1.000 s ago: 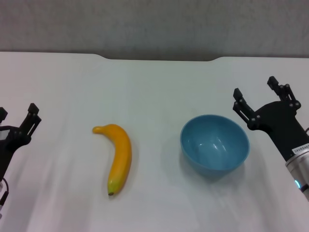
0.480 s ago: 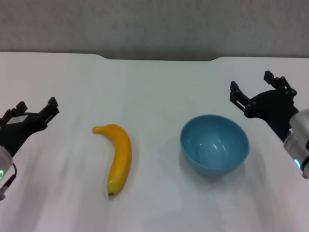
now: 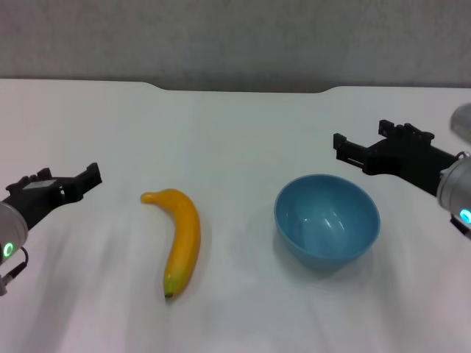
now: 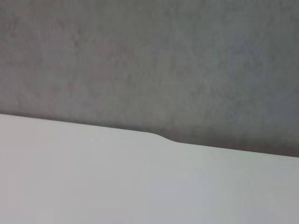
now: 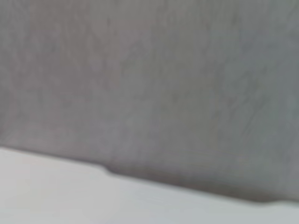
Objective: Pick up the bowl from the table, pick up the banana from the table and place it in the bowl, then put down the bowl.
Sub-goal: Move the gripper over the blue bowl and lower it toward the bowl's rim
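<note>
The yellow-orange banana (image 3: 182,239) lies on the white table (image 3: 235,132), left of centre, its dark tip toward the near edge. To its right the light-blue bowl (image 3: 327,219) stands upright and empty. My left gripper (image 3: 66,178) hovers open to the left of the banana, fingers pointing right, past its far end, and apart from it. On the far right side of the bowl, my right gripper (image 3: 363,138) is open above the table, fingers pointing left, not touching the rim. Neither wrist view shows the banana, the bowl or any fingers.
The table's far edge has a shallow notch (image 3: 243,90) and a grey wall behind it. In the left wrist view I see only table (image 4: 93,182) and wall, and the right wrist view shows the same table (image 5: 56,196).
Both arms have swung inward. The left gripper has come in toward the banana. The right gripper has turned to point left beside the bowl's far right rim. Banana and bowl have not moved.
</note>
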`<action>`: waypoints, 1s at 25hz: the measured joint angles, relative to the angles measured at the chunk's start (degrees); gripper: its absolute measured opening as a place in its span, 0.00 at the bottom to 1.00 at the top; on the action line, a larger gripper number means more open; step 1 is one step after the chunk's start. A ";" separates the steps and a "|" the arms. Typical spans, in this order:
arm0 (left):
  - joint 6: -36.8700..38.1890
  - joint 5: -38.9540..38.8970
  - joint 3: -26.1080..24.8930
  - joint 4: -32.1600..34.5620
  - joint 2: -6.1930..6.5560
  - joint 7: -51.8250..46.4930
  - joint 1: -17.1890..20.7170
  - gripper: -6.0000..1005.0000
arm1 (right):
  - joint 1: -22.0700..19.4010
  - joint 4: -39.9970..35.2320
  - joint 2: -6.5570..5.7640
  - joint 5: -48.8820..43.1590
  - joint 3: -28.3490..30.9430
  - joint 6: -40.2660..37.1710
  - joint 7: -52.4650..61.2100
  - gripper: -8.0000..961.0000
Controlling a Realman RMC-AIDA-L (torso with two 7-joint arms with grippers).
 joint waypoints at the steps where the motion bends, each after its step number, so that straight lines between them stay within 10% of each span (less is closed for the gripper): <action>1: 0.08 -2.16 -0.07 -0.85 -0.03 1.94 0.49 0.89 | 1.01 0.05 0.00 -0.29 1.86 3.97 1.82 0.91; 12: 0.73 -6.33 -0.39 -1.56 -0.14 7.17 1.38 0.89 | 10.74 1.32 0.11 -34.16 6.86 30.65 31.69 0.90; 25: 1.91 -6.23 -0.55 -1.21 -0.19 7.29 1.62 0.89 | 10.01 -1.98 0.39 -42.70 0.14 25.52 41.77 0.89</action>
